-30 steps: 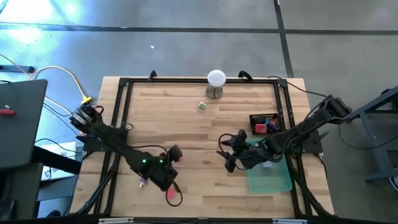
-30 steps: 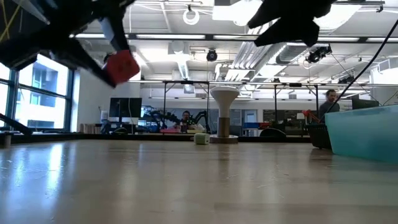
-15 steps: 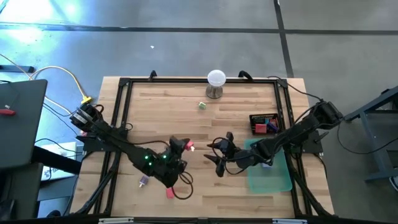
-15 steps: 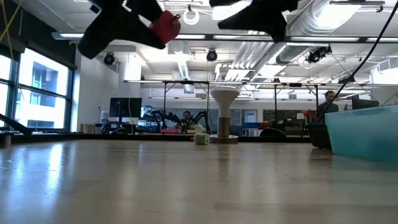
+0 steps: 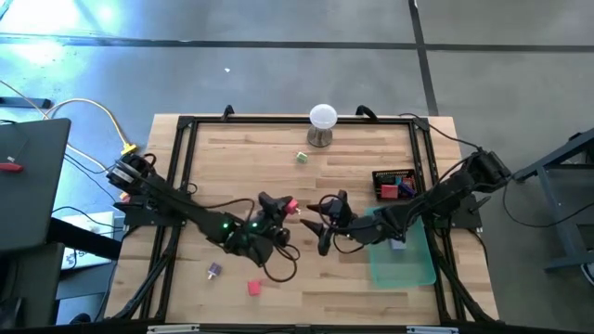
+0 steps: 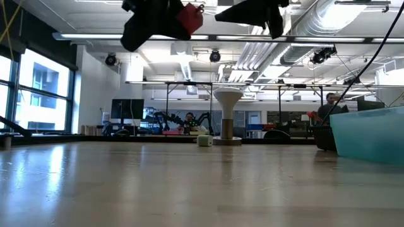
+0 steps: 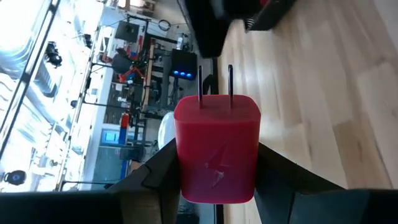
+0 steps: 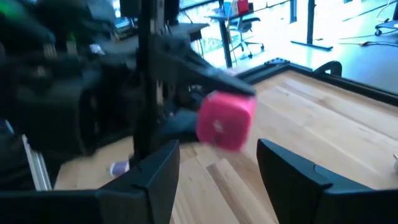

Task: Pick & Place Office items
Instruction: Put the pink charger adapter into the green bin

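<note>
My left gripper [image 5: 278, 207] hangs above the table's middle, shut on a red plug-like block [image 7: 217, 149] with two metal prongs. In the low view the block [image 6: 189, 17] is high above the tabletop. My right gripper [image 5: 317, 225] stands open just to its right, facing it. In the right wrist view the block [image 8: 225, 119] shows ahead of the open fingers [image 8: 155, 177]. More office items lie loose on the wood: a pale green one [image 5: 302, 157], a purple one [image 5: 214, 270] and a red one [image 5: 252, 288]. My left gripper pinches the red block by two opposite side faces [image 7: 185, 163] between its two fingers. The fingers [image 7: 277, 171] come roughly level from the table's left. The block's prongs [image 7: 214, 81] point away from the gripper, and it is lifted clear of the table.
A black basket [image 5: 393, 173] holding several coloured items sits at the right. A translucent green tray [image 5: 408, 264] lies beneath my right arm. A white ball on a metal stand [image 5: 322, 119] is at the far edge. A black frame [image 5: 186, 125] borders the tabletop.
My left gripper has risen and gone toward the table's right and far side with the red block, rolling and tipping up to about level. My right gripper has moved left toward it and levelled out. The loose items have stayed where they were.
</note>
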